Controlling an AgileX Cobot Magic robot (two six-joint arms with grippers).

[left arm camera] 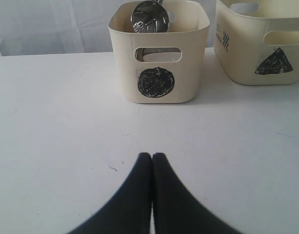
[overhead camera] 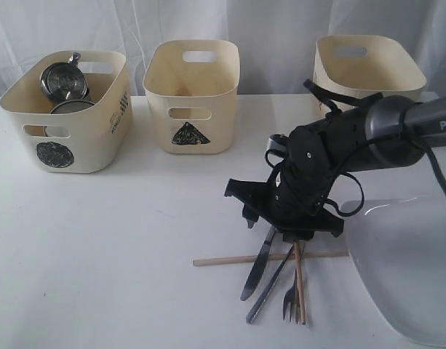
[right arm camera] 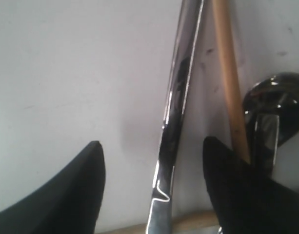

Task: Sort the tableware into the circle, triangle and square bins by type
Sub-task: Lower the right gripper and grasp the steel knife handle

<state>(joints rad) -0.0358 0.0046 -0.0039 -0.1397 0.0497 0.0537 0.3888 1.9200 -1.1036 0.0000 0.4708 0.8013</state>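
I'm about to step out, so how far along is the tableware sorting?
Done: a steel handled mug sits in the cream plastic tub with the round mark. In hand: the open right pincer straddles a steel knife, nothing gripped; the left pincer is shut, empty. Left: that knife, a steel fork, two wooden chopsticks and the big clear plate. The triangle-marked cream tub shows nothing inside.

Steel cutlery [overhead camera: 255, 270] among crossed chopsticks [overhead camera: 230, 259]
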